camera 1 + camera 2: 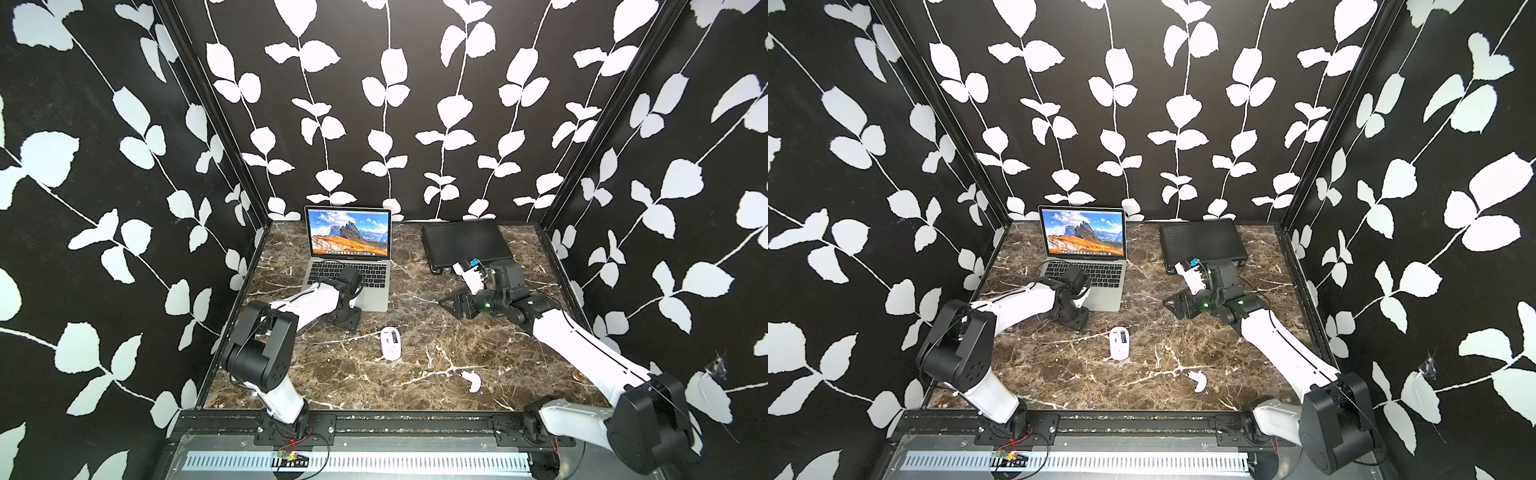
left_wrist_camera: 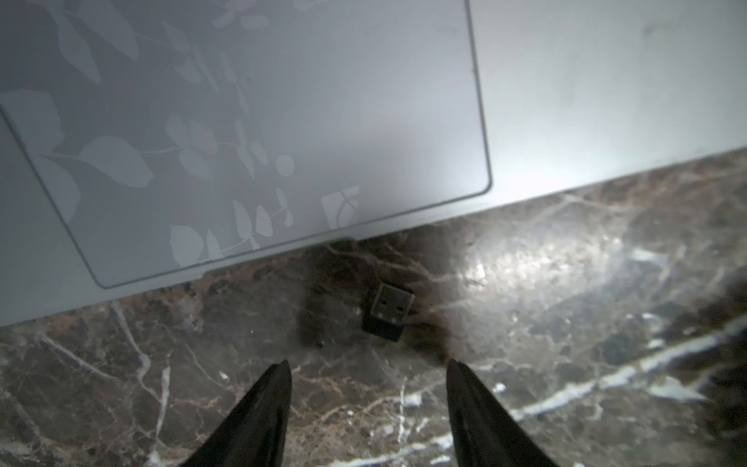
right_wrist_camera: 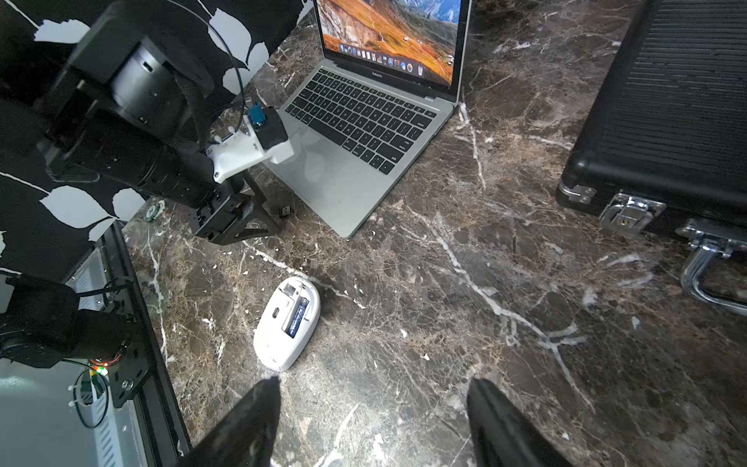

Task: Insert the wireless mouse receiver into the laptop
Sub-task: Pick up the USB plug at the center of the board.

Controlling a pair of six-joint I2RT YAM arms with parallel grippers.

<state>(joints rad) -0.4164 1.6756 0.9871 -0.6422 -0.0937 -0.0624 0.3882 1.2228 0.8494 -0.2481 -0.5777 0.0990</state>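
Observation:
The receiver (image 2: 389,311), a tiny black USB plug, lies flat on the marble just off the front edge of the laptop (image 2: 283,101). My left gripper (image 2: 370,364) hangs over it, open, its tips just short of the plug and nothing between them. In both top views this gripper (image 1: 347,320) (image 1: 1073,320) hides the plug. The laptop (image 1: 349,232) (image 1: 1084,232) stands open with its screen lit. The white mouse (image 1: 390,343) (image 1: 1119,343) (image 3: 288,323) lies underside up at mid table. My right gripper (image 3: 374,382) (image 1: 449,305) hovers open and empty to the right of the laptop.
A flat black ribbed case (image 1: 463,243) (image 3: 667,101) with chrome latches and a handle lies at the back right. A loose white curved cover piece (image 1: 473,381) (image 1: 1198,380) sits near the front right. Patterned walls close in three sides of the marble table (image 1: 374,386).

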